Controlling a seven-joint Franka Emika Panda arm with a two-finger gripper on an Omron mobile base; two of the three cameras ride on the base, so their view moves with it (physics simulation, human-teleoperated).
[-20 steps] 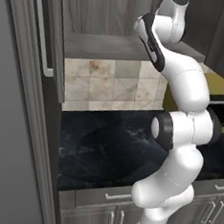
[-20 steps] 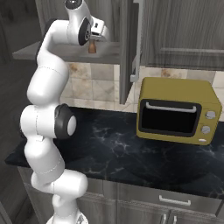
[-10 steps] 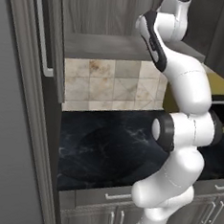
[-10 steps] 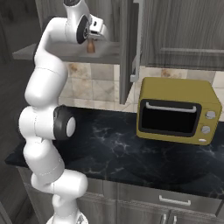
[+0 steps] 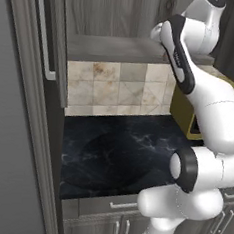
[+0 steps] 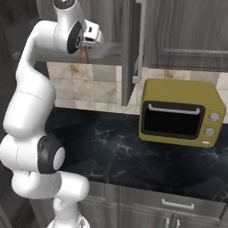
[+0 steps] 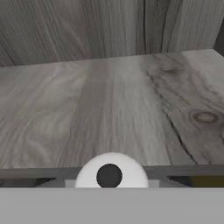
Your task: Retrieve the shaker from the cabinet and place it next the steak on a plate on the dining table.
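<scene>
The cabinet (image 5: 117, 18) is grey wood-grain; the shaker (image 6: 83, 54) brown, its top white with a dark spot. The microwave (image 6: 180, 113) is mustard yellow, the counter (image 6: 133, 153) black, veined white.

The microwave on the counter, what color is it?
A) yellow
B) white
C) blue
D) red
A: the microwave standing on the black marble counter has a mustard-yellow body, with a dark door and a silver handle.

White shaker (image 7: 109, 175) top before grey cabinet (image 7: 109, 100) shelf.
</scene>
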